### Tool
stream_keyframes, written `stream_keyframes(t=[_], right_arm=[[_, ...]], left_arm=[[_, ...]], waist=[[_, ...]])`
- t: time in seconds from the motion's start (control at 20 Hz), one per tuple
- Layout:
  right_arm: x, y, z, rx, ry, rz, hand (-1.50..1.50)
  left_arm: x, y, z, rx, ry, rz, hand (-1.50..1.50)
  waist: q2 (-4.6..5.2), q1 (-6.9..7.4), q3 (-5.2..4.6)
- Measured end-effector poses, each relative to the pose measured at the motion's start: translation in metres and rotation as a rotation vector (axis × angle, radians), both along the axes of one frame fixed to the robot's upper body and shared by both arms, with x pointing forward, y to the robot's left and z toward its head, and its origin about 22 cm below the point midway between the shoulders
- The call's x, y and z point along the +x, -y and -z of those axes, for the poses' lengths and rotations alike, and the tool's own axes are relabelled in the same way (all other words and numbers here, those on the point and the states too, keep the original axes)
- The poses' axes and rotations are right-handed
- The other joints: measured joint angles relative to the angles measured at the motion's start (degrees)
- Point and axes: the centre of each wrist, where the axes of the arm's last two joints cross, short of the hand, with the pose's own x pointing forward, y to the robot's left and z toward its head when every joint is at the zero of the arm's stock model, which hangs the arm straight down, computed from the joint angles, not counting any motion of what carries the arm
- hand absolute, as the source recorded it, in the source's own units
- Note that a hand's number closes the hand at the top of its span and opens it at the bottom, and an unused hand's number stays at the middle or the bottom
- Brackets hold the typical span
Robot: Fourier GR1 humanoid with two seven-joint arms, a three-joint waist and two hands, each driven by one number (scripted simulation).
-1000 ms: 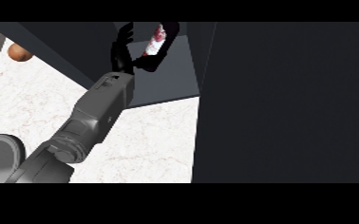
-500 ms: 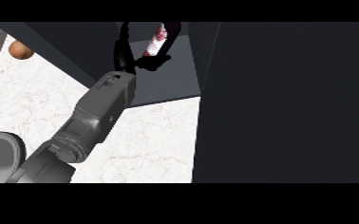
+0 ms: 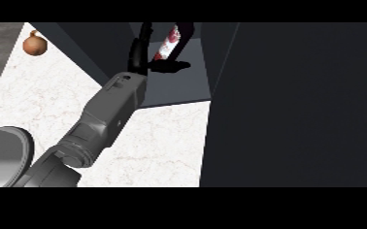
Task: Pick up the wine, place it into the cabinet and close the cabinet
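White marble counter fills the lower left of the frame, with a dark cabinet at upper centre and right. Inside its opening, the left hand is open beside the wine. The bottle has already been let go, leaning in the cabinet. An onion sits upper left.

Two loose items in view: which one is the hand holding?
Neither; the wine bottle is up inside the cabinet with the left hand open beside it. The brown onion sits untouched on the counter.
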Motion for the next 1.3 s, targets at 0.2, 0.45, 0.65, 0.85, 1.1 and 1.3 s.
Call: stream_keyframes(t=[0.2, 0.45, 0.65, 0.85, 1.1, 1.3], right_arm=[[0.0, 0.005, -0.001, 0.001, -0.015, 0.03, -1.5], [-0.002, 0.005, 0.001, 0.003, -0.038, 0.051, -1.5], [-0.003, 0.011, -0.001, -0.001, -0.04, 0.092, -1.5], [-0.004, 0.011, -0.002, -0.006, -0.06, 0.105, -1.5], [-0.005, 0.008, -0.007, -0.004, -0.064, 0.107, -1.5], [-0.006, 0.006, -0.007, -0.008, -0.063, 0.114, -1.5]], left_arm=[[0.0, 0.014, -0.006, -0.144, 0.077, 0.122, -1.5], [-0.002, 0.029, -0.011, -0.282, 0.109, 0.233, -1.5], [-0.004, 0.037, -0.012, -0.316, 0.107, 0.296, -1.5], [-0.006, 0.046, -0.022, -0.315, 0.115, 0.341, -1.5], [-0.019, 0.064, -0.036, -0.309, 0.138, 0.4, -1.5], [-0.038, 0.08, -0.048, -0.297, 0.149, 0.446, -1.5]], waist=[[-0.87, 1.65, 0.18], [-1.8, 3.7, 0.36], [-2.42, 5.09, 0.48], [-3.09, 6.54, 0.56], [-3.62, 7.56, 0.65], [-3.83, 7.91, 0.67]])
